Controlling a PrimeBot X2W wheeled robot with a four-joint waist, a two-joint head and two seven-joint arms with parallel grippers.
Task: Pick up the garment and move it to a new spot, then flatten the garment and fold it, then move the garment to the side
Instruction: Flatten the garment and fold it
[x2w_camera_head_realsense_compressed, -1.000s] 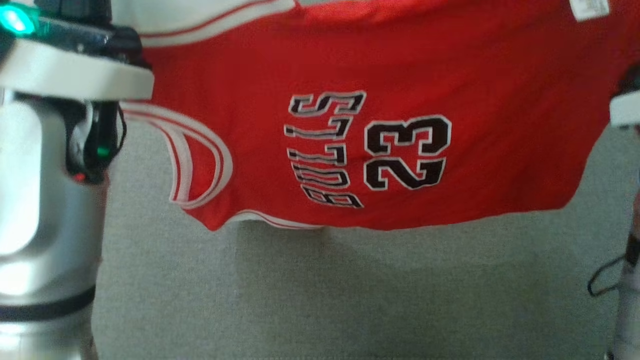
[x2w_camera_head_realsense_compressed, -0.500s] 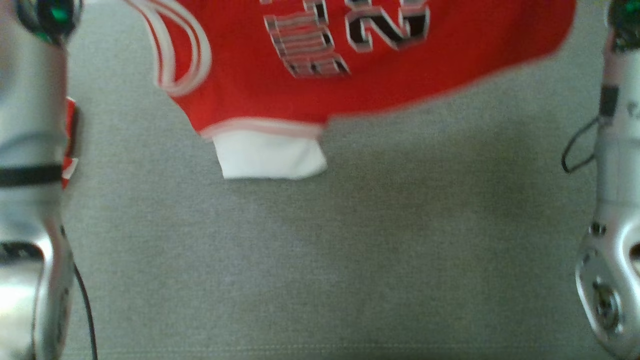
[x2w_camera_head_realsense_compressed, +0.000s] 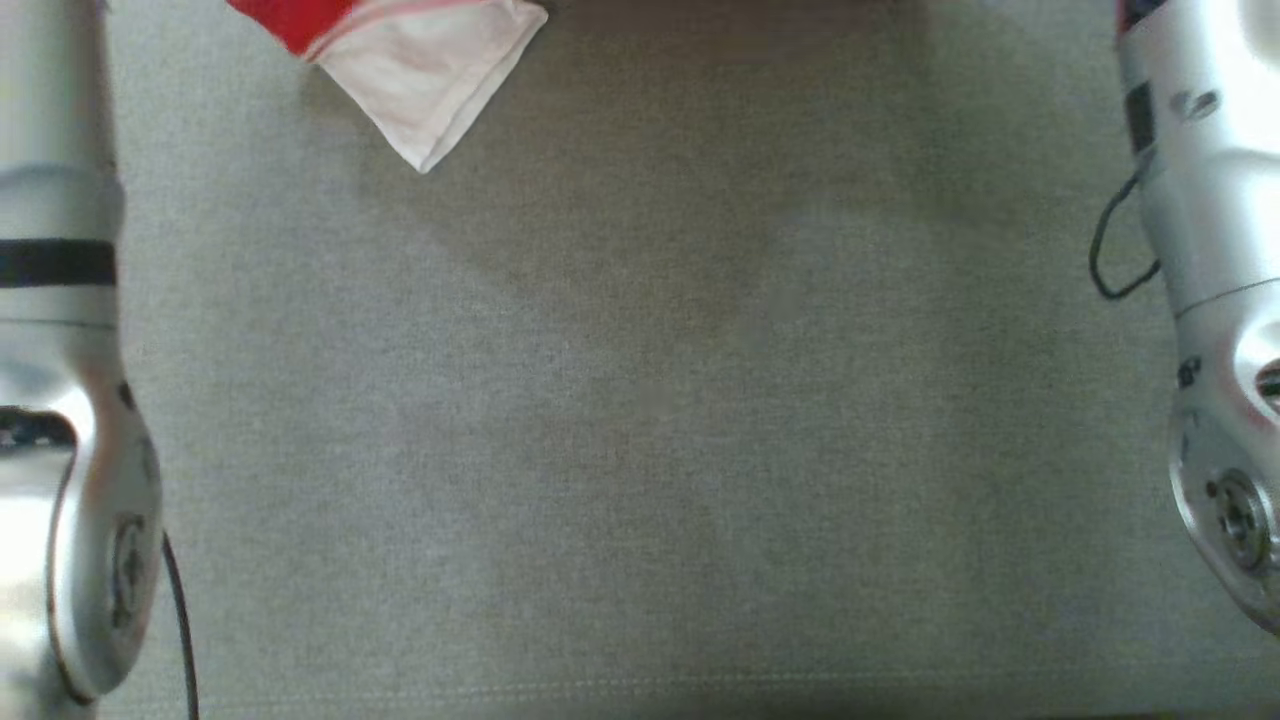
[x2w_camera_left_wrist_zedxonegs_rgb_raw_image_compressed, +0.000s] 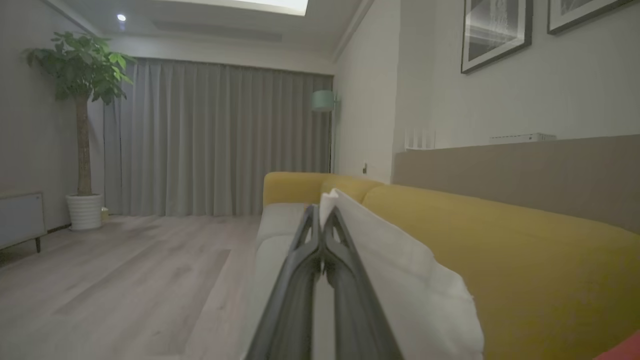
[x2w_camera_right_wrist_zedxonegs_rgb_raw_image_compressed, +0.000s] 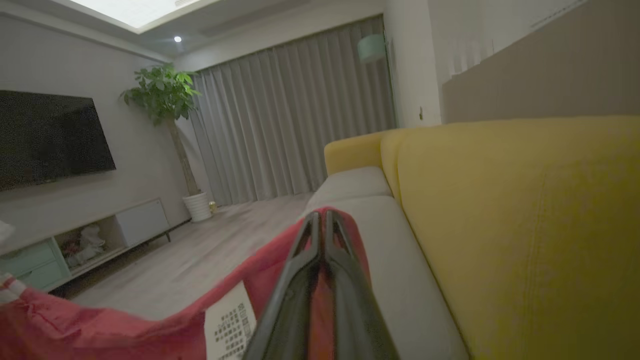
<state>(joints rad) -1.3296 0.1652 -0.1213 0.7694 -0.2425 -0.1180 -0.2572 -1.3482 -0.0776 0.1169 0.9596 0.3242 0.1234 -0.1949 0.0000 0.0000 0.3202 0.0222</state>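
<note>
The garment is a red jersey with white trim; a white corner with a red edge (x2w_camera_head_realsense_compressed: 420, 80) hangs at the top left of the head view above the grey seat. In the left wrist view my left gripper (x2w_camera_left_wrist_zedxonegs_rgb_raw_image_compressed: 320, 210) is shut on the garment's white cloth (x2w_camera_left_wrist_zedxonegs_rgb_raw_image_compressed: 395, 265), held up in the air. In the right wrist view my right gripper (x2w_camera_right_wrist_zedxonegs_rgb_raw_image_compressed: 322, 216) is shut on red cloth (x2w_camera_right_wrist_zedxonegs_rgb_raw_image_compressed: 100, 325) that carries a white printed label (x2w_camera_right_wrist_zedxonegs_rgb_raw_image_compressed: 227, 325). My pale forearms stand at the left edge (x2w_camera_head_realsense_compressed: 60, 300) and right edge (x2w_camera_head_realsense_compressed: 1210, 250) of the head view.
A grey sofa seat (x2w_camera_head_realsense_compressed: 640, 400) lies below me, with a yellow backrest (x2w_camera_left_wrist_zedxonegs_rgb_raw_image_compressed: 500, 260) beside both grippers. Farther off are a wooden floor (x2w_camera_left_wrist_zedxonegs_rgb_raw_image_compressed: 125, 280), a potted plant (x2w_camera_left_wrist_zedxonegs_rgb_raw_image_compressed: 82, 125), grey curtains, a wall TV (x2w_camera_right_wrist_zedxonegs_rgb_raw_image_compressed: 50, 137) and a low cabinet (x2w_camera_right_wrist_zedxonegs_rgb_raw_image_compressed: 75, 240).
The jersey's printed front, which spanned the top of the head view, has slid up out of it, leaving one white corner. Both arms show farther along their forearms; the whole picture has shifted.
</note>
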